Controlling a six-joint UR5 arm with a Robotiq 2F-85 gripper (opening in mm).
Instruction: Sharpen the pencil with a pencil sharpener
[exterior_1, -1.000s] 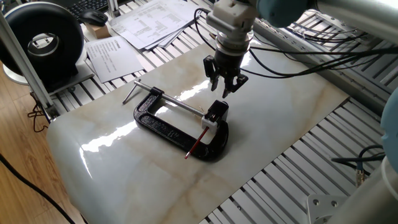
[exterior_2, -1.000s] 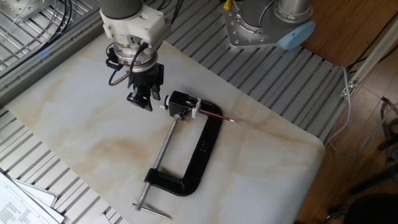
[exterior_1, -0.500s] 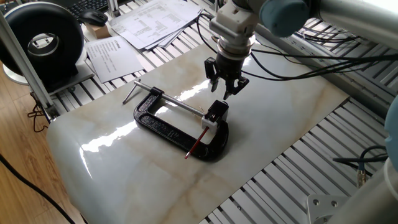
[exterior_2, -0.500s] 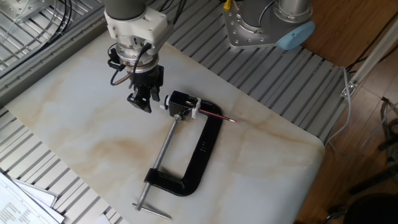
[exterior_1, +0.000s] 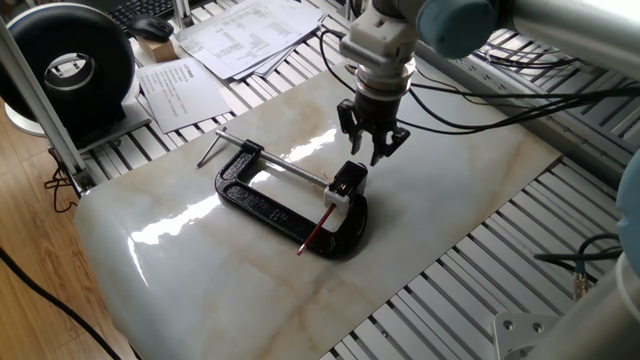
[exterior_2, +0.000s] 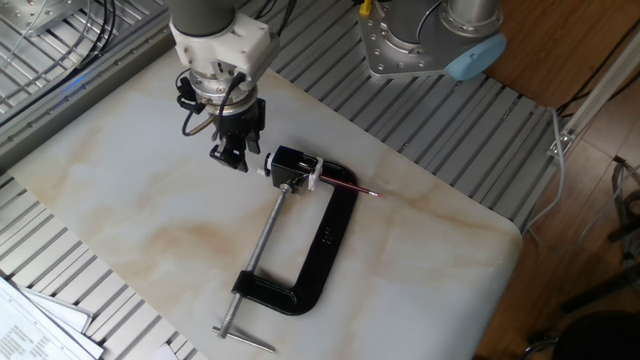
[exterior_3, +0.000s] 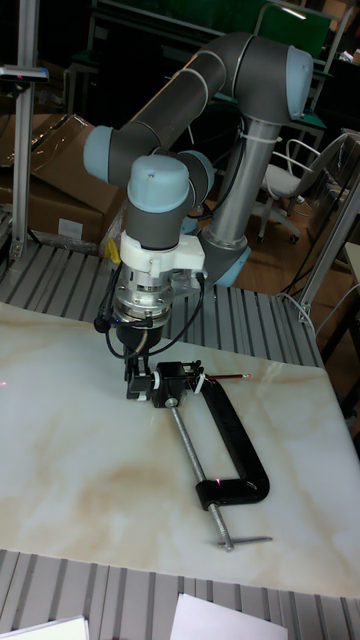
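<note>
Gripper (exterior_1: 374, 150), fingers parted and empty, has drifted toward one o'clock of your pencil sharpener (exterior_1: 346, 184); the pencil (exterior_1: 314, 232) remains inserted, ungrasped.

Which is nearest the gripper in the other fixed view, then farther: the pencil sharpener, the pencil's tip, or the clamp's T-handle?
Measured from the gripper:
1. pencil sharpener, just beside the gripper, held in the C-clamp.
2. pencil tip, sticking out of the sharpener's far side.
3. T-handle, at the screw rod's far end by the table edge.
</note>
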